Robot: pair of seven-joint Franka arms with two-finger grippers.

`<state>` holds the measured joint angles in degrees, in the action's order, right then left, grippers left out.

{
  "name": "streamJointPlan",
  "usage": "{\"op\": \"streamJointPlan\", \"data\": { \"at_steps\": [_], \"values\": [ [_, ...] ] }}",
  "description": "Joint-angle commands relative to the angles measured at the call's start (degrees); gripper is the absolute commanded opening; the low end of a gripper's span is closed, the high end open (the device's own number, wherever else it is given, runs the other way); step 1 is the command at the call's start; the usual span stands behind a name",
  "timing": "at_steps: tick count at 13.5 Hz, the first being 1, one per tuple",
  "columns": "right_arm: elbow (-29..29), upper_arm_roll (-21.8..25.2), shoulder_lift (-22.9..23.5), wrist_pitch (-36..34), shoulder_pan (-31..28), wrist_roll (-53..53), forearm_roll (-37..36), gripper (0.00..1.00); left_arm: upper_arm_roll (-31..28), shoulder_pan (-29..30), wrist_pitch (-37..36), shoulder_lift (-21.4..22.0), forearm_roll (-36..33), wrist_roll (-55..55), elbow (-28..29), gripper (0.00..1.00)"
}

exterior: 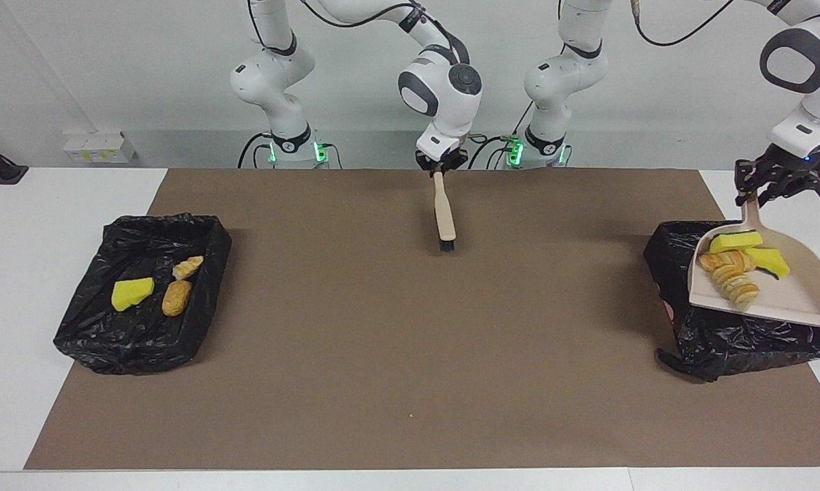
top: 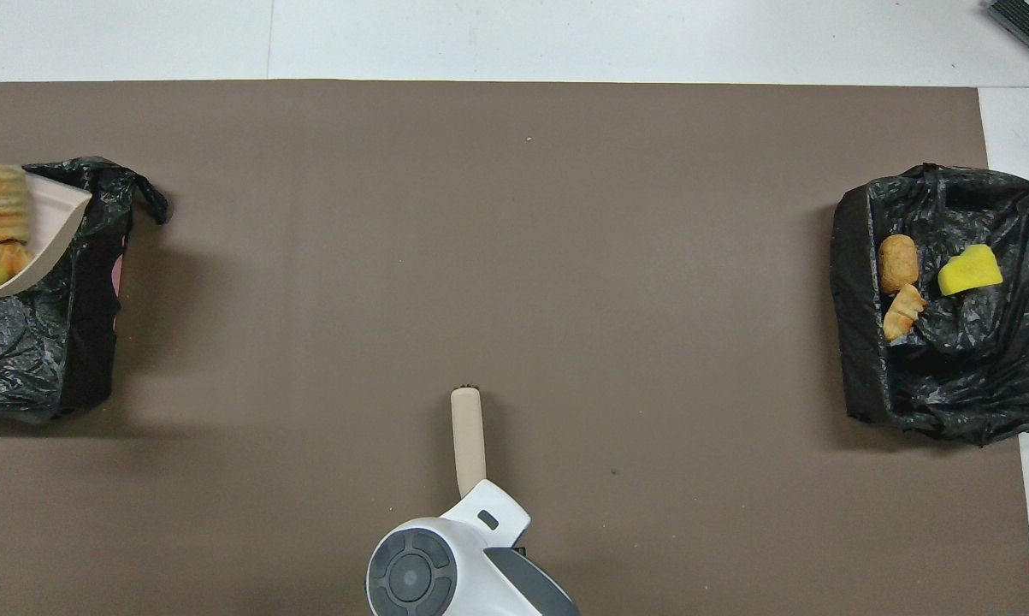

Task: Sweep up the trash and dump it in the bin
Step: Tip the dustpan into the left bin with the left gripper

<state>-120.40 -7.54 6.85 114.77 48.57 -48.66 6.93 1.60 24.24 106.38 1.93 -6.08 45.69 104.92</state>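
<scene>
Left gripper [exterior: 764,184], upper right of the facing view, is clamped on the dustpan [exterior: 791,293] handle, holding it level over the black-lined bin [exterior: 723,337] so the trash [exterior: 737,269] stays in; right gripper [exterior: 441,161], top centre, grips the brush [exterior: 444,215], parked clear

My beige dustpan [exterior: 784,300], right of frame, carries yellow sponges [exterior: 735,240] and tan-and-orange striped bread chunks [exterior: 731,276] above a glossy black bin [exterior: 723,341]. My brush [exterior: 444,210] is beige with black bristles, centre, over the brown mat [exterior: 382,341].
</scene>
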Motion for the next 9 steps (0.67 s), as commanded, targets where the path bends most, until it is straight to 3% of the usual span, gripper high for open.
{"op": "streamJointPlan", "data": {
  "at_steps": [1,3,6,7,9],
  "values": [
    [-3.17,0.16,-0.96,0.98,0.38,-3.53,-2.26,0.0,0.51,2.9,-0.47,-4.9,-6.65,5.62,-5.5,0.0],
    [-3.09,0.16,-0.79,3.33,0.3,-4.25,-2.27,0.0,0.51,3.88,0.4,-6.58,-14.19,12.63,-7.71,0.0],
    [-3.09,0.16,-0.35,4.4,0.03,-3.72,-1.4,0.0,0.68,0.3,2.87,-6.93,-25.89,17.59,-6.84,0.0],
    [-3.09,0.16,0.0,5.63,-0.49,-3.37,-0.87,0.08,0.68,-0.68,2.87,-6.93,-29.4,18.11,-6.75,0.0],
    [-3.09,0.16,0.27,5.9,-1.11,-0.92,-0.43,0.13,0.77,-2.26,2.78,-6.94,-36.78,20.13,-6.13,0.0]
  ]
}}
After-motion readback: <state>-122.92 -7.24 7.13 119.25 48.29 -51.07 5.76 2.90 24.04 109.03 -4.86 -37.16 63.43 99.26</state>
